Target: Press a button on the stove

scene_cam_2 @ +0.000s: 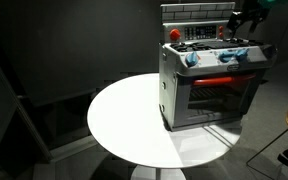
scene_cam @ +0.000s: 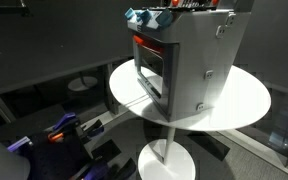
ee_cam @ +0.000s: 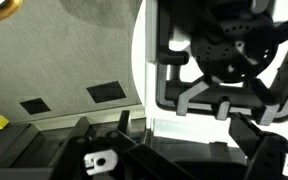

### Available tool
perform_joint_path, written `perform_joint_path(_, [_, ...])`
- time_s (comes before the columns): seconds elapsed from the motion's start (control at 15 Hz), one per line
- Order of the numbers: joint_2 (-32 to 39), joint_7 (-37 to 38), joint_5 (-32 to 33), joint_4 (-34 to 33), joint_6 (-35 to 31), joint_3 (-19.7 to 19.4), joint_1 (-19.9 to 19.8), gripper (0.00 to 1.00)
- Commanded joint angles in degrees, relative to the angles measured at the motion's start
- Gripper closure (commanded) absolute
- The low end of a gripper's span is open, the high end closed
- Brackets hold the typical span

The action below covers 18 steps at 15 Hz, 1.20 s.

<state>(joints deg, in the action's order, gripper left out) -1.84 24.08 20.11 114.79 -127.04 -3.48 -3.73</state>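
The stove (scene_cam_2: 212, 85) is a small light-grey toy box with a red front band, a dark oven window and blue knobs (scene_cam_2: 192, 58) on top. It stands on a round white table (scene_cam_2: 124, 120) and shows in both exterior views (scene_cam: 189, 65). My gripper (scene_cam_2: 246, 20) hangs just above the stove's back top edge and holds nothing. In the wrist view my two dark fingers (ee_cam: 182, 122) stand apart over the white stove top (ee_cam: 184, 130), beside the black burner grates (ee_cam: 224, 50). I cannot see any button under the fingers.
The table's white rim (scene_cam: 249, 105) extends past the stove on some sides. A brick-pattern back panel (scene_cam_2: 194, 12) rises behind the stove top. Dark and purple clamps sit off to the side of the table's pedestal (scene_cam: 164, 155).
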Motion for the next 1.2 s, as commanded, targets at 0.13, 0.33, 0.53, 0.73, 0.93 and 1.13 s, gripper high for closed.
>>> perform_joint_path(0.13, [-11.14, -6.28, -5.53, 6.44, 4.93, 0.29, -0.14, 0.00])
perform_joint_path(0.33, [-15.99, -9.37, -9.03, 7.84, 10.91, 0.62, 0.03, 0.00])
perform_joint_path(0.53, [-19.79, -11.46, -11.57, 8.34, 18.54, 1.10, 0.12, 0.00])
perform_joint_path(0.73, [-22.78, -13.02, -13.38, 8.61, 26.62, 1.52, 0.19, 0.00])
perform_joint_path(0.93, [-24.89, -13.78, -13.89, 9.67, 31.81, 1.91, 0.13, 0.00])
perform_joint_path(1.13, [-24.00, -13.35, -13.03, 9.42, 31.67, 2.20, -0.23, 0.00])
